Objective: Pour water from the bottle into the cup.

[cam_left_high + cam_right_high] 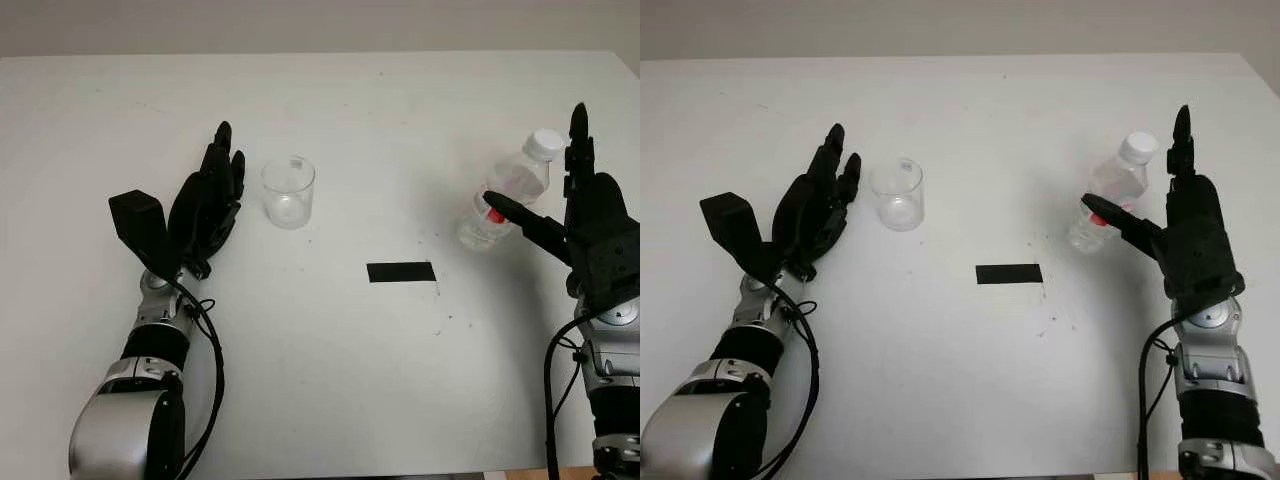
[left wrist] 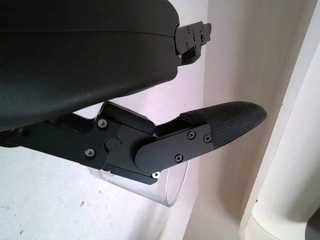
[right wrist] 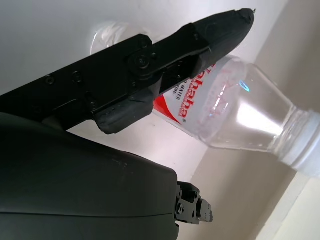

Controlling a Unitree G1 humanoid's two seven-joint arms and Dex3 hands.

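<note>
A clear plastic bottle (image 1: 507, 192) with a white cap and a red label stands upright at the right of the white table (image 1: 330, 380). My right hand (image 1: 545, 180) is open just to its right. The thumb (image 3: 165, 55) reaches across the front of the bottle (image 3: 235, 110), and the other fingers point up beside the cap. An empty clear cup (image 1: 288, 192) stands left of centre. My left hand (image 1: 212, 195) is open right beside the cup's left side and holds nothing. The cup's rim (image 2: 172, 192) shows under that hand's thumb.
A black strip of tape (image 1: 401, 271) lies flat on the table between the cup and the bottle, nearer the front. The table's front edge runs along the bottom of the head views.
</note>
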